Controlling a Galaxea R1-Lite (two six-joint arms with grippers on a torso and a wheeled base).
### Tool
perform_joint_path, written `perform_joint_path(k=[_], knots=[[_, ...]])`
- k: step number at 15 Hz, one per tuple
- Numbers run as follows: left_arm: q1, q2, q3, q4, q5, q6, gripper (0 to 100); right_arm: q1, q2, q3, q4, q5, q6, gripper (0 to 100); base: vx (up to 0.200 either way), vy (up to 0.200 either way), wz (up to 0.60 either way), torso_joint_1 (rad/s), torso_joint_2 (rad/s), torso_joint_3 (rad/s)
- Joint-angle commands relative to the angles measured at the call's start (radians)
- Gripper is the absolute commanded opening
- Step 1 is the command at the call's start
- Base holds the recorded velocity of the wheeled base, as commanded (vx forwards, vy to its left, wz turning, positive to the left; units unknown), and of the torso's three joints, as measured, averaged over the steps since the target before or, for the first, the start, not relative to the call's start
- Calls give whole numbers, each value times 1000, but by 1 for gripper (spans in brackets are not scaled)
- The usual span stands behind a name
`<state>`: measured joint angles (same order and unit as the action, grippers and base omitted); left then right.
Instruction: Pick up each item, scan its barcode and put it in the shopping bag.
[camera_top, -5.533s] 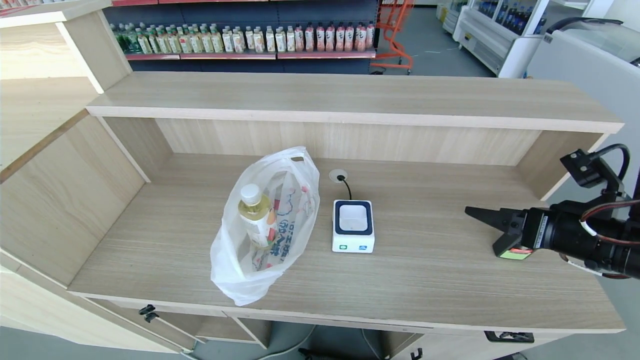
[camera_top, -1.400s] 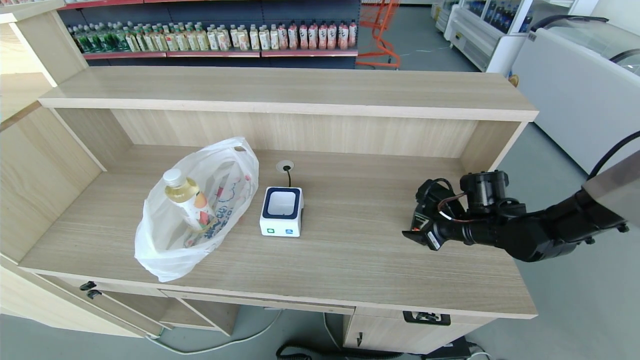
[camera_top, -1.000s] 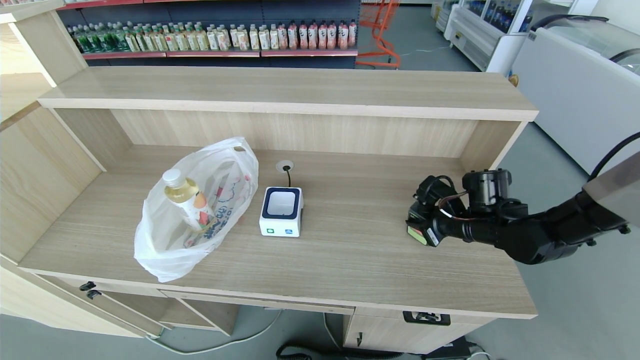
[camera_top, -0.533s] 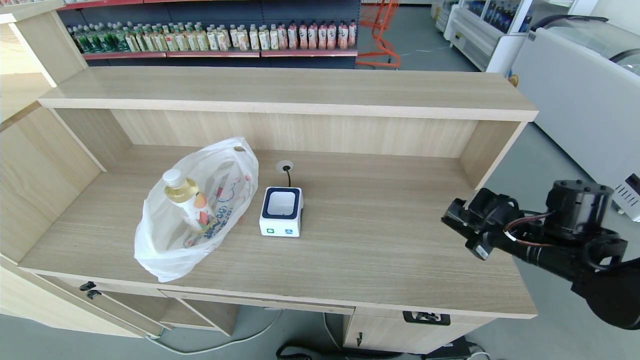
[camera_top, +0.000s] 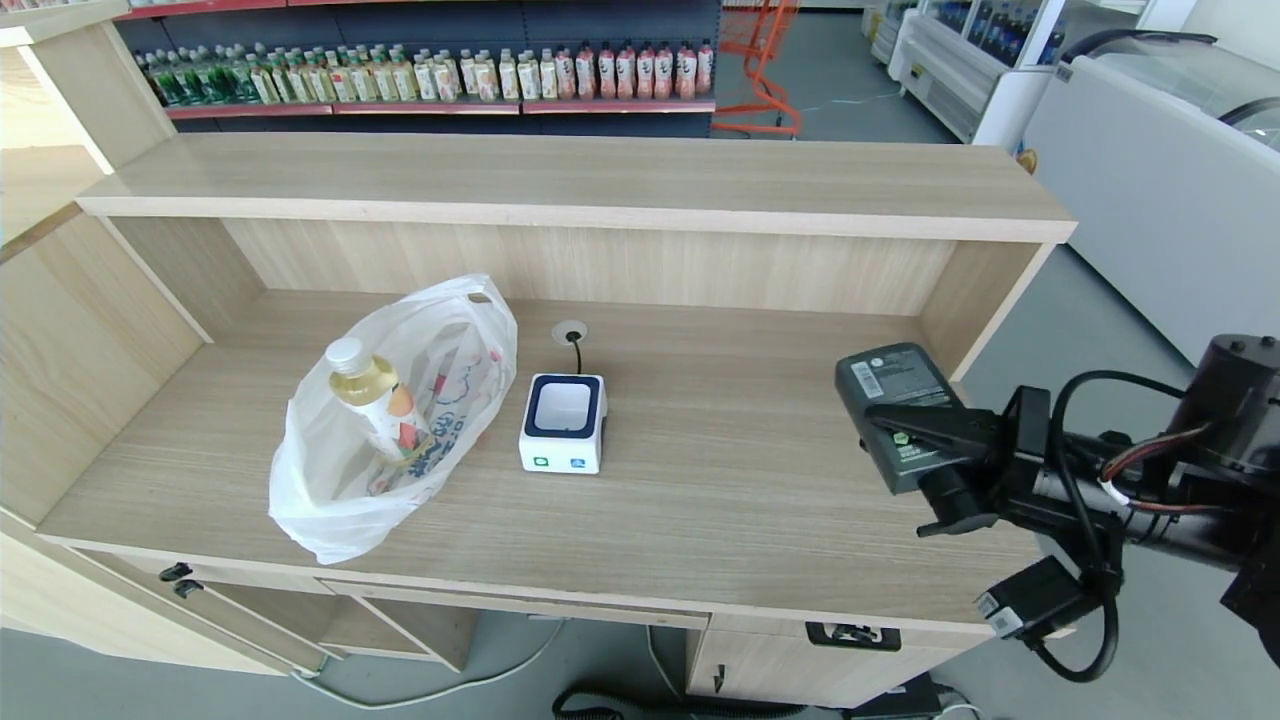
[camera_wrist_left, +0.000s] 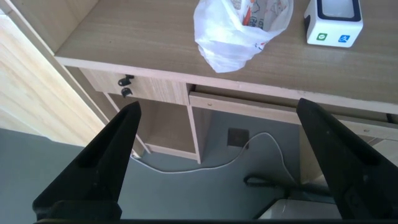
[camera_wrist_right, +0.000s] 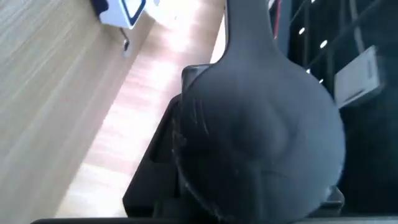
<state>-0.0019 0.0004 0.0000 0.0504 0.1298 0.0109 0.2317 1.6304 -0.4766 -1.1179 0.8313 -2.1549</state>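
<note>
A white plastic shopping bag (camera_top: 400, 430) lies open on the left of the wooden counter (camera_top: 720, 500). A bottle (camera_top: 375, 400) of yellow drink with a white cap leans inside it. Just right of the bag sits the white scanner (camera_top: 563, 422) with its dark-framed window. My right gripper (camera_top: 895, 420) hangs above the counter's right end, holding a dark grey device with stickers. My left gripper (camera_wrist_left: 217, 109) is open and holds nothing, in front of the counter's front edge, higher than the bag (camera_wrist_left: 239, 37) and the scanner (camera_wrist_left: 333, 22).
The counter has a raised back ledge (camera_top: 570, 190) and side walls. A cable runs from the scanner to a round hole (camera_top: 570, 330). Drawer handles (camera_wrist_left: 126, 86) sit under the front edge. Bottle shelves (camera_top: 430, 75) and a freezer (camera_top: 1150, 170) stand beyond.
The head camera shifted since the oldest frame. Over the last second my right arm drew back to the right, rose and turned. Bag, bottle and scanner stayed put.
</note>
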Motion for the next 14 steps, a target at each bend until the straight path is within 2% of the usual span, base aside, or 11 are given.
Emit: perform_joint_path(k=[1, 2, 4, 6, 11, 14], knots=[[0, 0, 0, 0, 1, 0, 100, 117, 26, -8, -5, 138, -186, 0, 0, 0, 0, 0, 0, 0], [-1, 0, 0, 0, 1, 0, 100, 130, 35, -7, -3, 195, -244, 0, 0, 0, 0, 0, 0, 0], [0, 0, 0, 0, 1, 0, 100, 156, 39, -25, -17, 236, -260, 0, 0, 0, 0, 0, 0, 0], [-1, 0, 0, 0, 1, 0, 100, 178, 46, -57, -39, 324, -270, 0, 0, 0, 0, 0, 0, 0], [-1, 0, 0, 0, 1, 0, 100, 314, 106, -94, -45, 327, -309, 0, 0, 0, 0, 0, 0, 0], [-1, 0, 0, 0, 1, 0, 100, 340, 117, -88, -43, 325, -330, 0, 0, 0, 0, 0, 0, 0]])
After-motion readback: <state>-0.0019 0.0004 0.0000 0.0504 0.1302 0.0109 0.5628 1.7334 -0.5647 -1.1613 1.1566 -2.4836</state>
